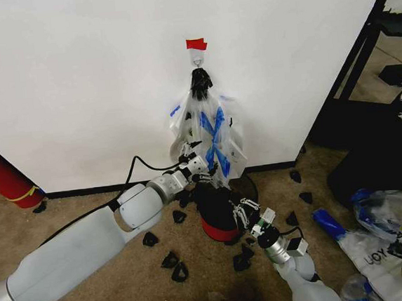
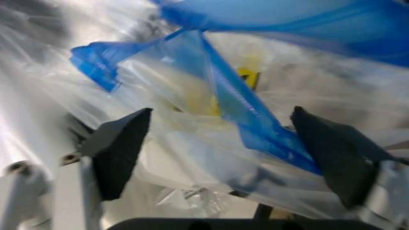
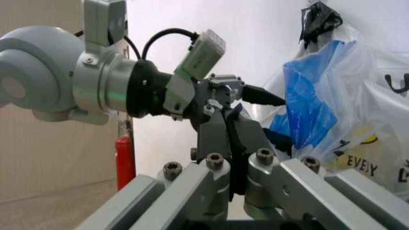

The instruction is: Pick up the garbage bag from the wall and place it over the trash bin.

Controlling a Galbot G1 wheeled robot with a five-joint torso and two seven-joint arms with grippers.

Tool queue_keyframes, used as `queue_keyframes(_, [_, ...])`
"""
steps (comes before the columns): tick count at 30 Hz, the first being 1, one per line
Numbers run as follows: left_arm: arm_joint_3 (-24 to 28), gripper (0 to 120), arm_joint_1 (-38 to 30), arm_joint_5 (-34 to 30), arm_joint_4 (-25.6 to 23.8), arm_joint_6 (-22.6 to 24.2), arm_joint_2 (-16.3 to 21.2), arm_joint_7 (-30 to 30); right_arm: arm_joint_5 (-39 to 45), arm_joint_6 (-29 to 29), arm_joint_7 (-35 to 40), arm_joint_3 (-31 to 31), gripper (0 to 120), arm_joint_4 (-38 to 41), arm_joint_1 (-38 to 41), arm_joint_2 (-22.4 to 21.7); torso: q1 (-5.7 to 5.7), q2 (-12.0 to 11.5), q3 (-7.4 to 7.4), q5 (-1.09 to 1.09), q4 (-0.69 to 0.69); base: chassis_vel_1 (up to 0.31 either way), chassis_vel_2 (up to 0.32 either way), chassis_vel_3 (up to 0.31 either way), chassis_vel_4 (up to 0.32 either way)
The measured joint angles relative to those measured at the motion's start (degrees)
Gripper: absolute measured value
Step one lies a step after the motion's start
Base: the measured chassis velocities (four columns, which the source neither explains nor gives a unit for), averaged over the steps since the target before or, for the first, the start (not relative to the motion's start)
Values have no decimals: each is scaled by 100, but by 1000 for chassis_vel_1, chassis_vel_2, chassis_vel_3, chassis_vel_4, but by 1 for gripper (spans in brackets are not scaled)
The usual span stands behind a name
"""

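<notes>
Red fire extinguisher with yellow band leaning at wall base, far left. Black clips (image 1: 174,265) scattered over brown carpet (image 1: 79,207). Black shelf frame (image 1: 362,59) at right. Printed bags (image 1: 396,249) with smiley faces lying on floor, lower right; blue tube (image 1: 328,222) beside them.

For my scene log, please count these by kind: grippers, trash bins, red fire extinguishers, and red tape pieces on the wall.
Grippers: 2 (left gripper, right gripper)
Trash bin: 1
Red fire extinguisher: 1
Red tape piece: 1
Total: 5
</notes>
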Motion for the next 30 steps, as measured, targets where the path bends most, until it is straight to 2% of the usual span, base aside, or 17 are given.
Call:
queue_keyframes(3, [2, 72, -19, 20, -24, 104, -2, -95, 0, 0, 9, 9, 0, 30, -17, 0, 0, 0, 0, 0, 0, 0, 0, 0, 0])
queue_keyframes(5, [2, 60, 13, 48, -76, 186, 0, -210, 1, 2, 21, 20, 0, 52, -37, -3, 0, 0, 0, 0, 0, 0, 0, 0, 0])
queue_keyframes(11, [-63, 44, 153, 19, -200, 330, 8, -483, 1, 4, 45, 22, 0, 93, -91, -20, 0, 0, 0, 0, 0, 0, 0, 0, 0])
queue_keyframes(13, [-126, 32, 265, -68, -278, 353, 26, -684, -1, 4, 65, 21, 0, 115, -114, -40, 0, 0, 0, 0, 0, 0, 0, 0, 0])
queue_keyframes(17, [-206, 24, 387, -212, -360, 349, 53, -891, -2, 4, 81, 22, 0, 122, -132, -52, 0, 0, 0, 0, 0, 0, 0, 0, 0])
queue_keyframes(18, [-262, 15, 469, -333, -407, 320, 57, -1046, -2, 7, 88, 22, 0, 122, -144, -58, 0, 0, 0, 0, 0, 0, 0, 0, 0])
queue_keyframes(19, [-290, 14, 503, -404, -428, 297, 58, -1114, -2, 9, 91, 24, 0, 122, -151, -59, 0, 0, 0, -1, 1, 0, 0, 0, 0])
queue_keyframes(21, [-414, 5, 639, -677, -489, 170, 43, -1331, -2, 20, 106, 33, 0, 108, -178, -64, 0, 0, 0, 0, 0, 0, 0, 0, 0])
queue_keyframes(24, [-594, 0, 828, -979, -543, -25, -9, -1486, 9, 32, 151, 48, 0, 78, -199, -73, 0, 0, 0, 0, 0, 0, 0, 0, 0])
queue_keyframes(28, [-1045, 0, 1261, -1742, -595, -611, -161, -1552, 146, 61, 276, 60, 0, 18, -259, -105, 0, 0, 0, 0, 0, 0, 0, 0, 0])
queue_keyframes(29, [-1260, 0, 1482, -2200, -595, -976, -253, -1488, 264, 69, 336, 53, 0, 4, -292, -134, 0, 0, 0, 0, 0, 0, 0, 0, 0])
queue_keyframes(30, [-1260, 0, 1482, -2200, -595, -976, -253, -1488, 264, 69, 336, 53, 0, 4, -292, -134, 0, 0, 0, 0, 0, 0, 0, 0, 0])
